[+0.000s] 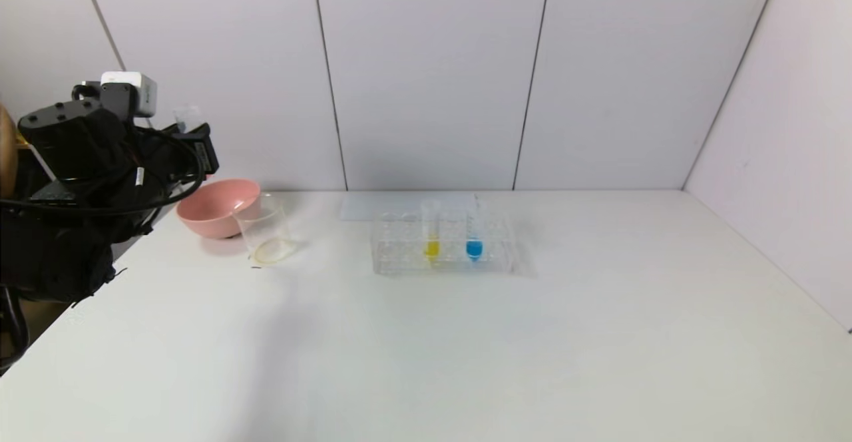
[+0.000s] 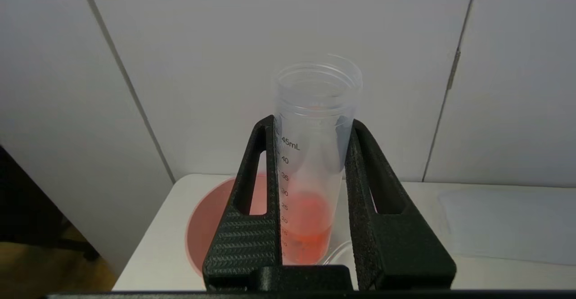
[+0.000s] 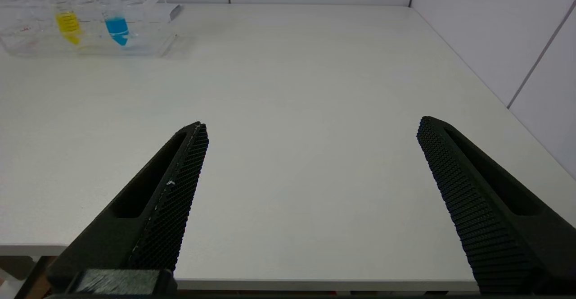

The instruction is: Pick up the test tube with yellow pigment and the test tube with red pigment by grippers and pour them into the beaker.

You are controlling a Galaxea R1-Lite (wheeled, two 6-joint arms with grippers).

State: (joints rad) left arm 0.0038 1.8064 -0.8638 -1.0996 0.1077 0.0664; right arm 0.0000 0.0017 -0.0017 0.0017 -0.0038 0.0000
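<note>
Our right claw [image 3: 310, 186] hangs wide above the table [image 1: 466, 349]; farther off, our left claw [image 2: 310, 164] grips the test tube with red pigment [image 2: 312, 173], seemingly above the pink bowl [image 1: 216, 206] beside the beaker [image 1: 266, 232]; the test tube with yellow pigment [image 1: 431, 229] stands racked.

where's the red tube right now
The red tube is clamped in the left gripper, held up at the table's far left above the pink bowl and beaker.

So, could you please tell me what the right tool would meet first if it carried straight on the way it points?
Probably nothing: the right tool is open and bare table lies ahead, the rack well aside.
</note>
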